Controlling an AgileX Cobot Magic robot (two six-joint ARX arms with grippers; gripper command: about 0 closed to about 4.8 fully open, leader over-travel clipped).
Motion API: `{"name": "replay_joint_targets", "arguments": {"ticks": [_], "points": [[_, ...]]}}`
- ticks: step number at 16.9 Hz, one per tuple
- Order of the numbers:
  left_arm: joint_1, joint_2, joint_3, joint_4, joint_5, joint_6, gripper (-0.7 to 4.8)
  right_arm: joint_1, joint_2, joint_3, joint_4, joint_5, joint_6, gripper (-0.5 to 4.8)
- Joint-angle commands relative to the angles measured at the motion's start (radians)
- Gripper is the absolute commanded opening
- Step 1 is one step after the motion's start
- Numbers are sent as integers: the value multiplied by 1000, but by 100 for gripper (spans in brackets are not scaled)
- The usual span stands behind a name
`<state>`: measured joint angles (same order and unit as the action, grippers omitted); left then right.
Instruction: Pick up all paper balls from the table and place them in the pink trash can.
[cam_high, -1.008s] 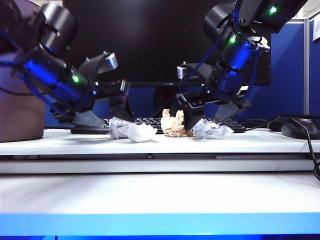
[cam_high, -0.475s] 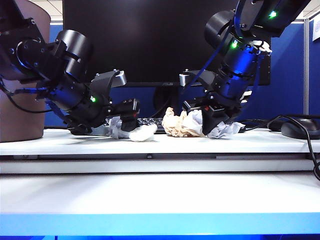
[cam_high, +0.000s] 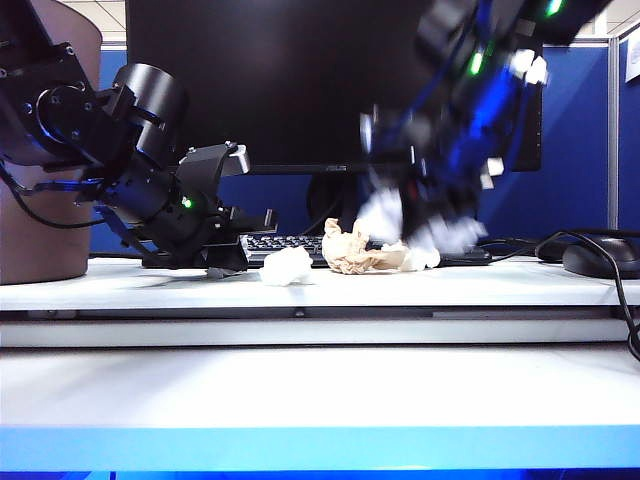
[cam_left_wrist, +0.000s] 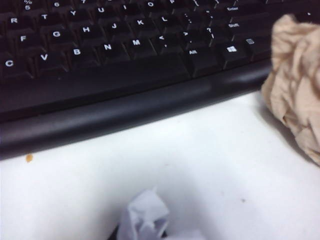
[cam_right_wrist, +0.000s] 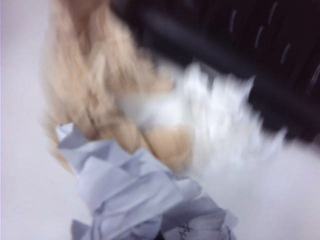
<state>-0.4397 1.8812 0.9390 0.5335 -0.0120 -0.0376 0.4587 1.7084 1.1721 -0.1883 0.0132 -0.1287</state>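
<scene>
On the table (cam_high: 320, 285) my left gripper (cam_high: 238, 262) lies low in front of the keyboard, shut on a bluish-white paper ball (cam_left_wrist: 145, 217). Its fingers hide that ball in the exterior view. A white paper ball (cam_high: 287, 265) lies just right of it. The tan paper ball (cam_high: 350, 250) (cam_left_wrist: 297, 85) sits mid-table. My right gripper (cam_high: 420, 225) is motion-blurred above and right of the tan ball, shut on a bluish-white paper ball (cam_right_wrist: 145, 200). Another white paper ball (cam_right_wrist: 220, 125) (cam_high: 420, 258) rests beside the tan one. The pink trash can (cam_high: 35, 235) stands far left.
A black keyboard (cam_left_wrist: 100, 50) (cam_high: 290, 243) runs behind the paper balls, with a dark monitor (cam_high: 280, 80) behind it. A dark mouse (cam_high: 600, 260) and its cable (cam_high: 622, 300) lie at the far right. The lower front ledge (cam_high: 320, 385) has a blue edge.
My left gripper dropped to the table and closed on the bluish-white ball. My right gripper closed on its ball beside the tan one and is now rising, blurred.
</scene>
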Motion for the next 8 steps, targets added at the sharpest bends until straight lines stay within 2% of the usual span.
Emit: {"name": "replay_joint_targets", "arguments": {"ticks": [1,3,5,7,8], "points": [[1,-74,55,-58,107,0,-6,1,-106,4,126,-95,28,-5],[0,-142,108,-108,119,2,-6,1,-160,5,210,-188,52,-5],[1,-233,200,-243,130,24,-6,1,-197,14,283,-238,86,-5],[1,-351,333,-432,95,149,-6,1,-202,83,282,-261,85,-5],[1,-389,396,-509,39,215,-6,1,-201,106,290,-285,89,-5]]}}
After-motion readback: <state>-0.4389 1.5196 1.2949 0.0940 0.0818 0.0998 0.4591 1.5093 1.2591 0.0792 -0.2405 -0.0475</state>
